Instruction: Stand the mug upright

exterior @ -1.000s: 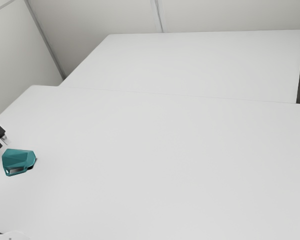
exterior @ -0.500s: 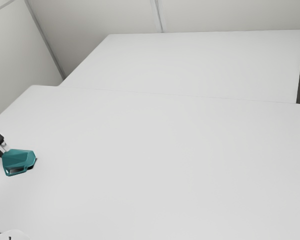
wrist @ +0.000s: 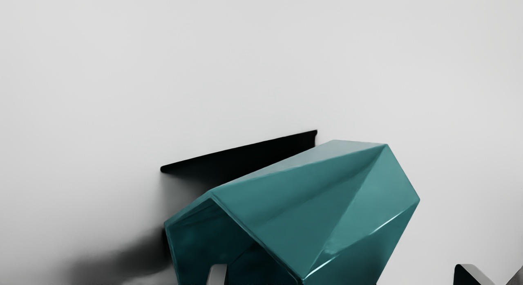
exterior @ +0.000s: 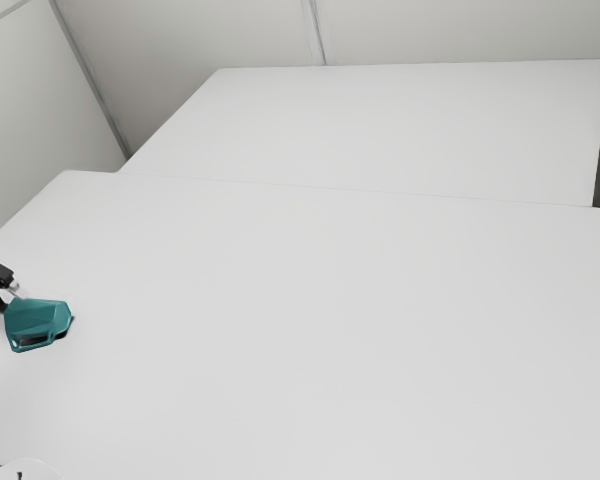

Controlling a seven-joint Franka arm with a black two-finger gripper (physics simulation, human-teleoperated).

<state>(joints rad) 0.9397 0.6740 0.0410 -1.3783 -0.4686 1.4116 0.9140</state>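
"Pale walls (exterior: 200, 30) rise behind a smooth white worktop (exterior: 310, 320), where a teal mug (exterior: 37, 318) lies on its side toward the exterior view's left, nearer the camera than the worktop's far left corner. What is new?"

"Over the past second, the black tool (wrist: 343, 274) has moved in close beside the mug, which holds its place in the exterior view."

"Does it have a grip?"

"None so far. Its two fingers (wrist: 470, 274) stand apart, one across the mug's open mouth, the other clear of its body. Whether the first is inside the mouth, I cannot tell. Reaching looks nearly done; righting is not. Next, likely, comes a careful closing on the mug before any lift and turn. A bump could roll it."

"And the material?"

"Glazed ceramic, by its look: flat facets, sharp creases, bright glints along a ridge and an angular rim around a darker interior. Beside it, a hard-edged black part (wrist: 245, 158), probably the mug's handle, stands out against the matte worktop."
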